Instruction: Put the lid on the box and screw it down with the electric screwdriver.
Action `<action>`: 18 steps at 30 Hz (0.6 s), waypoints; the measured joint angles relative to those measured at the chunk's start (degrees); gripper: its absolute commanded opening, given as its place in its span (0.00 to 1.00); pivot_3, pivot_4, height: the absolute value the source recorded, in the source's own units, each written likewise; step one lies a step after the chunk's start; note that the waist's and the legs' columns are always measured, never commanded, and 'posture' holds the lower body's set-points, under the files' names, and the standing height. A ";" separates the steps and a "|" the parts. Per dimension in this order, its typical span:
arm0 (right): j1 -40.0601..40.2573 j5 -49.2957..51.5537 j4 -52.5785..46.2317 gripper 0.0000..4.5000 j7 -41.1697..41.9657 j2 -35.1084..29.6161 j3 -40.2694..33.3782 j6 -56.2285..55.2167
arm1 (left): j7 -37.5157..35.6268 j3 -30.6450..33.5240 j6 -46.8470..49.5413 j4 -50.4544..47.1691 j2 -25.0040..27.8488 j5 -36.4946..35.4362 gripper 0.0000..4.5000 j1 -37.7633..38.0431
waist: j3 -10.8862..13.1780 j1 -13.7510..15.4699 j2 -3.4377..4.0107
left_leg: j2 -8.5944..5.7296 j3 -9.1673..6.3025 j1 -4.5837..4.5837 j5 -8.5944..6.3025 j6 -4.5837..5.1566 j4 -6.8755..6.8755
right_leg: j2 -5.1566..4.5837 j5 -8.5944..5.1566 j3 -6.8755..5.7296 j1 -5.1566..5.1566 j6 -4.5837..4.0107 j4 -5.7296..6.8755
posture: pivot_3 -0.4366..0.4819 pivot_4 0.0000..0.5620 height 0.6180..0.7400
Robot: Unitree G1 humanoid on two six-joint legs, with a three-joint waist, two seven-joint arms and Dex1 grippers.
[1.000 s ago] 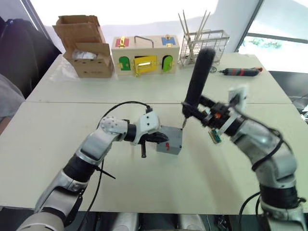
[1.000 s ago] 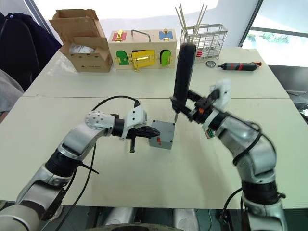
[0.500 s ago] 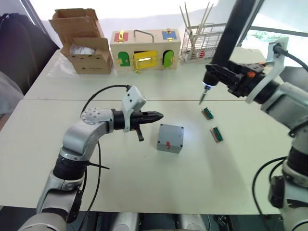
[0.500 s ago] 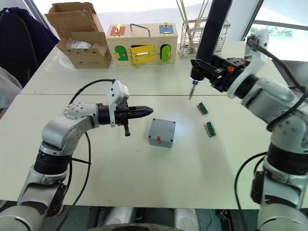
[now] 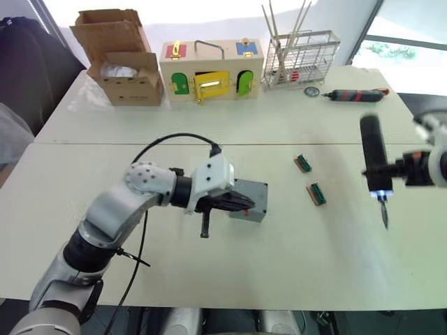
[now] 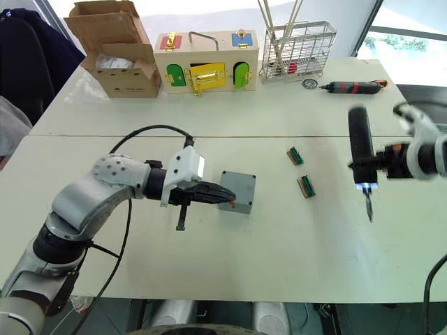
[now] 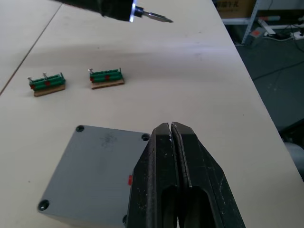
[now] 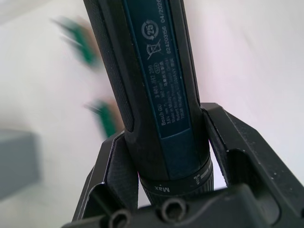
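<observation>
Beside the grey box (image 5: 250,200), on its left, your left gripper (image 6: 222,195) has its two fingers pressed together with nothing between them, their tips hovering above the box, no longer pinning it. The lid (image 7: 97,172) already sits flush on the box, and the screwdriver has already been at its corner and left it, so what remains is to put the screwdriver down. Well to the right of the box, your right gripper (image 8: 166,156) clamps the electric screwdriver (image 6: 361,151) around its barrel, upright with the bit pointing down and the tip lit; held off to that side it is clear of the box and not over any screw hole. The left wrist view gives you what the head views cannot: dark screw holes in the lid's corners, though you cannot tell from it whether screws are seated. It also shows two small green parts (image 7: 107,77) lying between the box and the screwdriver. The right wrist view confirms the firm hold on the barrel.
</observation>
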 measured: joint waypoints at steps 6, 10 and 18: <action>-1.63 -6.02 4.04 0.42 7.00 0.64 5.88 -2.69 | 1.20 -0.70 0.21 -2.12 0.10 0.00 0.00 0.72 | 0.20 -0.27 0.36 | 0.04 0.05 0.00 0.16 -0.29 -0.04 | 0.08 0.02 0.04 -0.13 0.05 0.10 | 0.48 0.27 0.93; -1.51 -8.34 4.04 0.42 10.45 2.00 6.98 -5.12 | 2.15 -0.70 0.56 -2.27 0.13 0.00 0.00 1.76 | 0.21 -0.02 0.34 | 0.04 0.03 0.00 0.17 -0.30 0.03 | 0.10 0.02 0.04 -0.09 0.06 0.13 | 0.48 0.27 0.93; -0.67 -13.95 4.53 0.96 12.30 3.98 7.38 -9.91 | 3.29 -0.70 0.95 -2.07 0.11 0.00 0.00 1.88 | 0.21 0.17 0.31 | 0.02 -0.01 0.00 0.19 -0.34 0.09 | 0.08 0.03 0.04 -0.05 0.07 0.14 | 0.48 0.27 0.93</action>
